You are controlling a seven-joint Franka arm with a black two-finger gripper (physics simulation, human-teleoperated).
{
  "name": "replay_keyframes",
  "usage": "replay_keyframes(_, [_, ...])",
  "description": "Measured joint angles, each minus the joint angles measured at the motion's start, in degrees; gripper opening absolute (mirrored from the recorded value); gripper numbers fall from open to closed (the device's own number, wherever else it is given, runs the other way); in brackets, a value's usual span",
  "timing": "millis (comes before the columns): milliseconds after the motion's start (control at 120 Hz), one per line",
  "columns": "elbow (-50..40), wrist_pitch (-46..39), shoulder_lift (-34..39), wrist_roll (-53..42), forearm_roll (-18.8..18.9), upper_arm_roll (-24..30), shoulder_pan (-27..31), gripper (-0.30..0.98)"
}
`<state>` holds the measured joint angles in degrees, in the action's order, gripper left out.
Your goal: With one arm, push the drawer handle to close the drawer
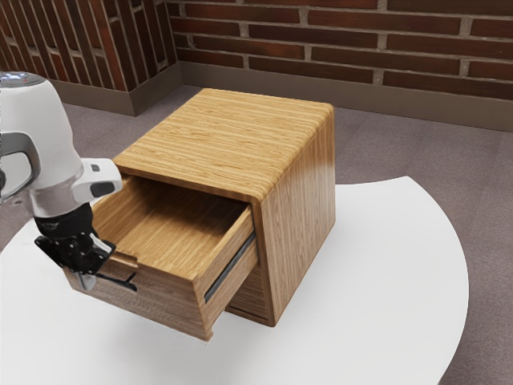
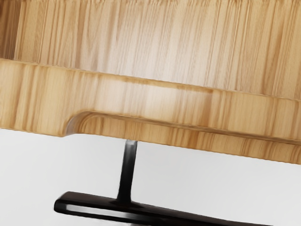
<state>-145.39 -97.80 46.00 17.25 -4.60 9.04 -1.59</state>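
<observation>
Sticking out of one wooden box [image 1: 232, 136], one open drawer [image 1: 160, 305] has one black handle [image 2: 94, 205] on its front. The box stands in from the round edge of one white desk [image 1: 385, 265]. I cannot tell how open the fingers [image 1: 86, 281] by the handle are, or if they hold it.

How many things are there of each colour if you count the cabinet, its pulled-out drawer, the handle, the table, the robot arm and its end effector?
Light brown wood: 2 (cabinet, drawer)
Black: 2 (drawer handle, end effector)
White, or mostly white: 2 (table, robot arm)
Total: 6
</observation>
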Motion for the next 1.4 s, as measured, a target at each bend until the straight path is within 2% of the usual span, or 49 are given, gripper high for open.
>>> replay_keyframes(433, [2.7, -12.2, -8.3, 3.1, 6.6, 0.0, 0.2, -0.1])
replay_keyframes(1050, [14.4, -18.9, -23.9, 4.9, 16.3, 0.3, -0.2, -0.1])
replay_keyframes(1233, [15.2, -19.2, -24.6, 5.4, 16.5, 0.4, -0.6, -0.1])
replay_keyframes(1400, [15.7, -14.2, -20.5, 6.8, 14.8, 0.6, -3.7, -0.1])
